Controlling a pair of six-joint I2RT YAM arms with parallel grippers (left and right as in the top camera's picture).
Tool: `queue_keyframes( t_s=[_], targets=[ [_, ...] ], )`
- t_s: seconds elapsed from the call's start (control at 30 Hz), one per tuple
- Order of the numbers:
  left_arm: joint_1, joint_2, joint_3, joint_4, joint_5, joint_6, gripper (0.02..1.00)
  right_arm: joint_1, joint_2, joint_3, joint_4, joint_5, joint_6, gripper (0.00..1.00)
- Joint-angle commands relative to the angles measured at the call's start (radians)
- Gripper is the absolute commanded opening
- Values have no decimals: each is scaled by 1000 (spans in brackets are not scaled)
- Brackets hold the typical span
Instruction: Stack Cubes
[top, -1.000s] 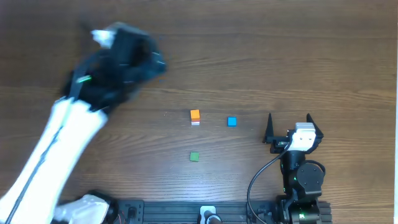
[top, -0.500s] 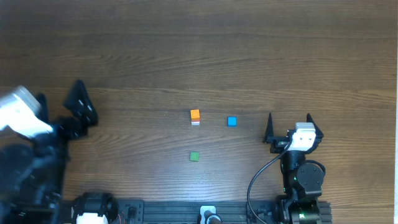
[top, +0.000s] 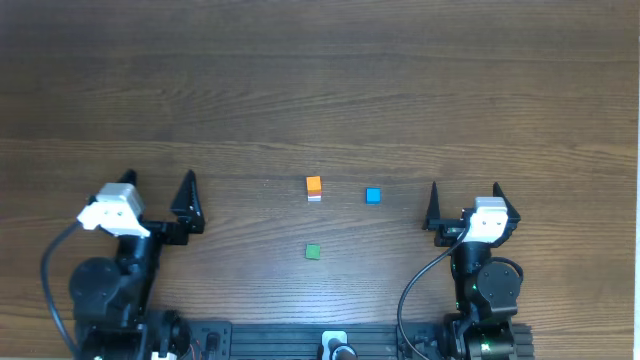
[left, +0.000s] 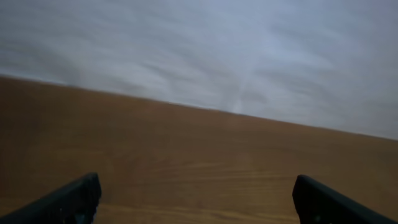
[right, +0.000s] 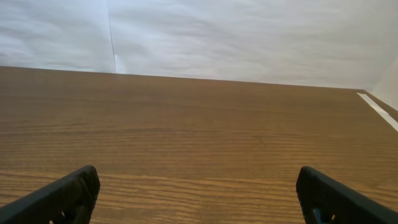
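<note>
Top view first: the orange cube (top: 314, 184) sits on top of a white cube (top: 314, 197), a two-high stack near the middle of the wooden table (top: 420, 80). The blue cube (top: 373, 196) lies just to the stack's right, apart from it, and the green cube (top: 312, 252) lies alone, nearer the arm bases. The left gripper (top: 158, 190) is down at the left, well away from every cube, fingers spread wide with nothing between them. The right gripper (top: 465, 190) is over on the right, near the blue cube but not touching it, equally wide open and holding nothing. From the left wrist, the left gripper (left: 196, 202) looks out over bare wood toward a pale wall (left: 199, 50), blurred. From the right wrist, the right gripper (right: 198, 199) sees sharp wood grain, the wall (right: 249, 37), and a pale strip (right: 377, 111) at the table's edge.
</note>
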Motion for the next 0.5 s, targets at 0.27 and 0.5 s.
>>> queue_keyframes(
  t_s=[0.27,0.5],
  targets=[
    [-15,-95,-204,174,26,52,998,5,-9,-7,-1,-5,-5,991],
    [-13,-114,-266,174,26,74,998,5,-9,-7,-1,-5,-5,993]
  ],
)
